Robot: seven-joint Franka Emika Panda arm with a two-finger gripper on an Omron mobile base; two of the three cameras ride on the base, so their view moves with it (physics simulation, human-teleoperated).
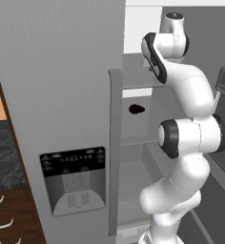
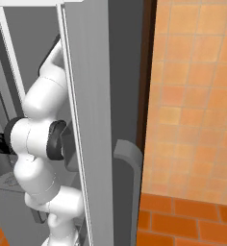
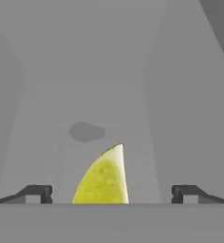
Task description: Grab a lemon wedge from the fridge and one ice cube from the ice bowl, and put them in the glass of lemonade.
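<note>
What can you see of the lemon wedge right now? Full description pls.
In the hand view the lemon wedge is a yellow-green piece with a mottled, pulpy face, a pale rind edge on its right side and a pointed tip at the top. Its lower part is hidden behind a grey band across the bottom of the view. It sits on a grey surface inside the fridge, centred between the fingertips of the open gripper, which stand apart from it on either side. A dim shape shows through the shelf just beyond it.
</note>
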